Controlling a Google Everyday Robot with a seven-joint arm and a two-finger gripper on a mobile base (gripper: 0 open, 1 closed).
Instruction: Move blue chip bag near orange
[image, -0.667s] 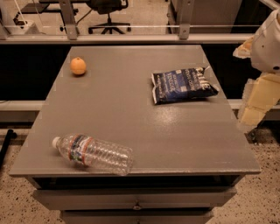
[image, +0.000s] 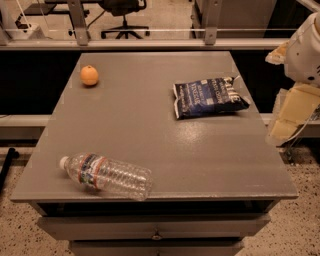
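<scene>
The blue chip bag lies flat on the right part of the grey table, dark navy foil with white lettering. The orange sits near the table's back left corner, far from the bag. My gripper hangs at the right edge of the view, off the table's right side and to the right of the bag, touching nothing.
A clear plastic water bottle lies on its side near the table's front left edge. A drawer front shows below the tabletop. A rail and an office chair stand behind the table.
The arm at the right edge has shifted slightly; the bag, orange and bottle have not moved.
</scene>
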